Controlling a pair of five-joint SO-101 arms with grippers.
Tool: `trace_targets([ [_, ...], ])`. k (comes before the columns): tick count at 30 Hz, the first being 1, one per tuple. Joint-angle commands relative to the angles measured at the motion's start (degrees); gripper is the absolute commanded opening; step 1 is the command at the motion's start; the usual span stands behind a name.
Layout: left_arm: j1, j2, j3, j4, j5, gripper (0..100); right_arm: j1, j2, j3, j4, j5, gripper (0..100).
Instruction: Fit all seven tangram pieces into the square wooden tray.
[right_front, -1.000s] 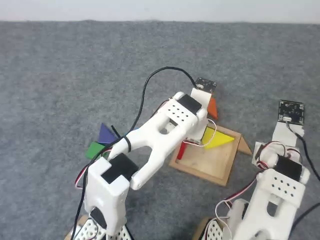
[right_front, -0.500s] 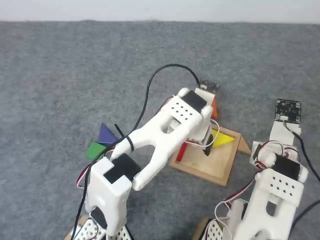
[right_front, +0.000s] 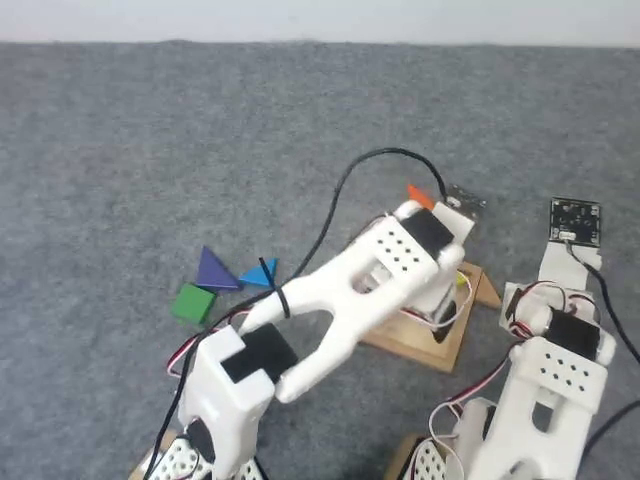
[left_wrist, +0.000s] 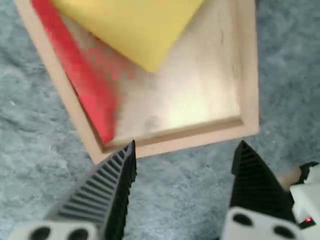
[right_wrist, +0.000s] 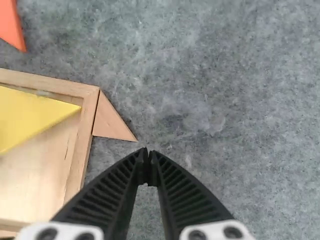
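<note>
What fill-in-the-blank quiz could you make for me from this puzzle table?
1. Inside the wooden tray lie a red piece and a ___ piece.
2. The left claw, above the tray's edge, is ___ (open or shut).
3. The right claw is ___ (open or shut).
4. The square piece on the carpet is coloured ___.

Missing words: yellow; open; shut; green.

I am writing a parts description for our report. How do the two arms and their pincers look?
The left arm and the right arm are white plastic with rows of small holes and black motor blocks. A black cable loops over the left arm; thin red and white wires show at the right arm's joints. The left pincer and right pincer are black, pointed and ribbed.
</note>
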Motion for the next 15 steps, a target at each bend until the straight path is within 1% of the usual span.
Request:
trace_targets([
  [1,-1.7,-2.6,-3.0,-0.2,-1.1,30,-0.3,-1.4,-1.4,-0.9,0.3,0.8],
  [5,-2.3,-3.1,-3.0,-0.1,-1.1,30,-0.4,-1.1,-1.4,-0.9,0.4,0.8],
  [8,-2.9,-6.6,-2.8,0.6,-1.2,30,-0.7,-1.0,-1.4,-0.6,0.6,0.8],
  [9,-4.1,-8.5,-2.8,1.7,-1.3,30,-1.1,-1.0,-1.3,-0.3,0.6,0.8],
  [11,-7.3,-13.3,-2.6,3.3,-3.7,30,-3.1,-1.0,-1.3,1.5,0.7,0.8],
  [12,-10.0,-15.9,-2.4,4.4,-5.2,30,-4.9,-1.0,-1.3,2.9,0.7,0.9],
  [15,-20.9,-24.2,0.7,4.6,-8.6,30,-11.4,-0.9,-1.0,4.1,0.7,1.7],
])
